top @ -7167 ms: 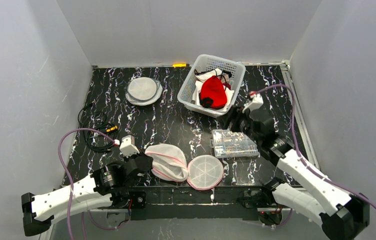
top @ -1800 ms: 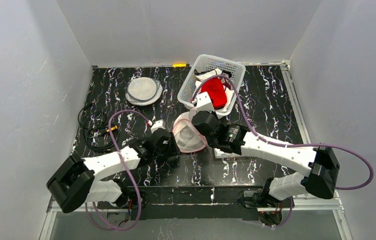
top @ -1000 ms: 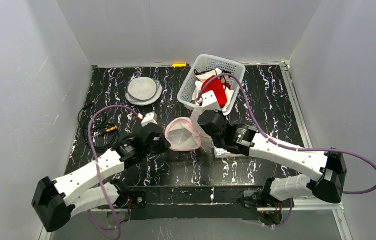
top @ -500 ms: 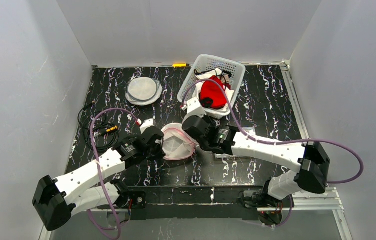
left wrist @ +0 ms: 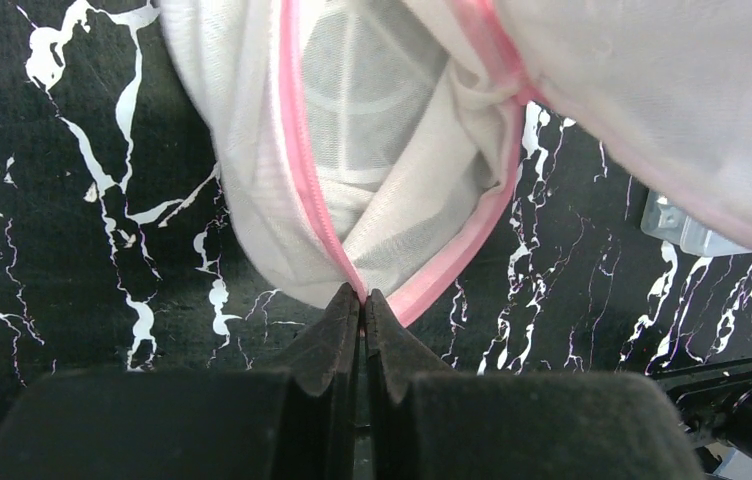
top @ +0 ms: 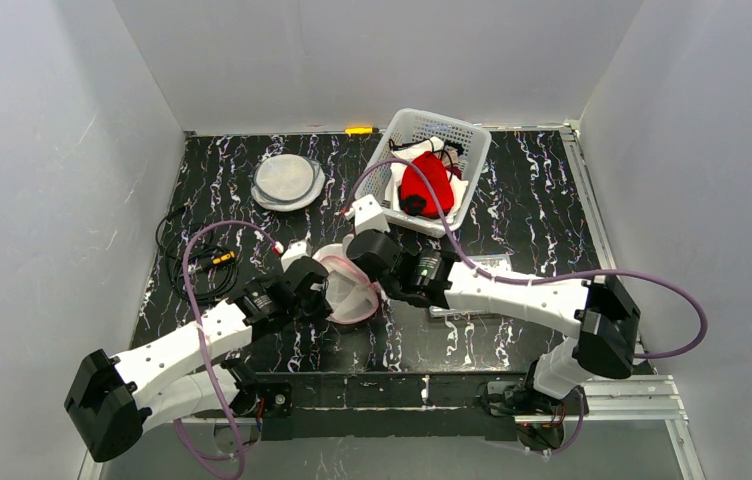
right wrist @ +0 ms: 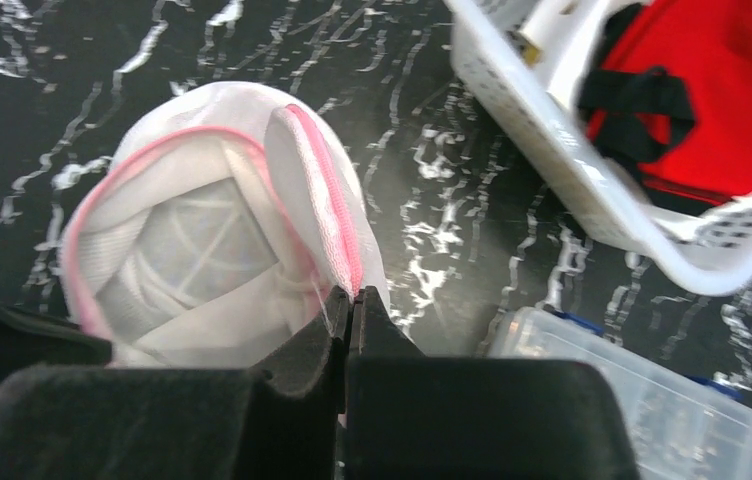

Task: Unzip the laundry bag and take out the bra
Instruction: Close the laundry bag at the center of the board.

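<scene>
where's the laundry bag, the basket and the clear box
laundry bag (left wrist: 252, 230): left wrist view, white mesh left of the pink zipper
basket (top: 442, 118): top external view, far rim
clear box (right wrist: 632, 390): right wrist view, lid

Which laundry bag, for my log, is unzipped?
The pink-trimmed bag between left pincer and right pincer gapes open; the round bag at back left lies flat.

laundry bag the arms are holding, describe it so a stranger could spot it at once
On the black marbled table, look just nearer than the white basket, between the two arms. The laundry bag is the white mesh pouch with pink trim, pinched by the left gripper and right gripper and gaping open, unlike the flat round mesh bag lying untouched farther back left.
</scene>
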Tool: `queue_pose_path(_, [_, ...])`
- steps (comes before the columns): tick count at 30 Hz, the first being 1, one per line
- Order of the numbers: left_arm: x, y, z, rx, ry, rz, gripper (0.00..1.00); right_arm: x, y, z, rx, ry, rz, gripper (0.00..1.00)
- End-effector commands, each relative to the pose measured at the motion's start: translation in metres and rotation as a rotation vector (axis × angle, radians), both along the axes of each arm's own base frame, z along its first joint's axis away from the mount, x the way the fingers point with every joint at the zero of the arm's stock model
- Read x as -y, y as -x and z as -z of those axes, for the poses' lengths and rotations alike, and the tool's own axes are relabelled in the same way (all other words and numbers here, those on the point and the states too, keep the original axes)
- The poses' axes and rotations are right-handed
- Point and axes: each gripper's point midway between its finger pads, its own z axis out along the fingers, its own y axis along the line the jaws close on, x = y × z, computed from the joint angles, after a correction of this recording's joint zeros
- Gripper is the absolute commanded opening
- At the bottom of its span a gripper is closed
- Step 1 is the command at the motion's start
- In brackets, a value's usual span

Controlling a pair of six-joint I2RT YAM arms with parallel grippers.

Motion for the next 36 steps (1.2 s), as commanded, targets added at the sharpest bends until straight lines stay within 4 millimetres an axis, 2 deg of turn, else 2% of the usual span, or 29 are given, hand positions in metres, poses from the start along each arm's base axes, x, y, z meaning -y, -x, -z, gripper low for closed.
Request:
queue_pose_path(1, [-0.002,-0.001,0.0,0.018,0.002,-0.011,0.0,-0.045,0.009,-0.008,-0.075,-0.164,-0.072,0.01])
queue_pose_path(8, [-0.007,0.005,0.006,0.016,0.016,-0.019,0.0,-0.068,0.019,0.012,-0.149,-0.211,-0.124,0.01])
queue_pose_path(13, [-0.013,0.009,0.006,0.022,0.019,-0.026,0.0,-0.086,0.026,0.022,-0.209,-0.253,-0.159,0.12])
queue_pose_path(18, [-0.02,0.012,0.008,0.027,0.011,-0.042,0.0,-0.099,0.035,0.032,-0.27,-0.289,-0.194,0.16])
queue_pose_path(20, [-0.023,0.013,0.009,0.027,0.006,-0.05,0.0,-0.103,0.04,0.035,-0.295,-0.305,-0.209,0.21])
queue_pose_path(24, [-0.028,0.015,0.009,0.031,0.005,-0.06,0.0,-0.108,0.047,0.038,-0.334,-0.339,-0.23,0.41])
queue_pose_path(26, [-0.03,0.016,0.011,0.031,0.003,-0.064,0.0,-0.11,0.05,0.039,-0.346,-0.347,-0.236,0.47])
queue_pose_path(32, [-0.035,0.019,0.014,0.028,0.001,-0.08,0.0,-0.11,0.054,0.025,-0.359,-0.389,-0.249,0.61])
queue_pose_path(36, [-0.037,0.021,0.012,0.031,0.005,-0.083,0.01,-0.097,0.052,0.016,-0.334,-0.374,-0.23,0.66])
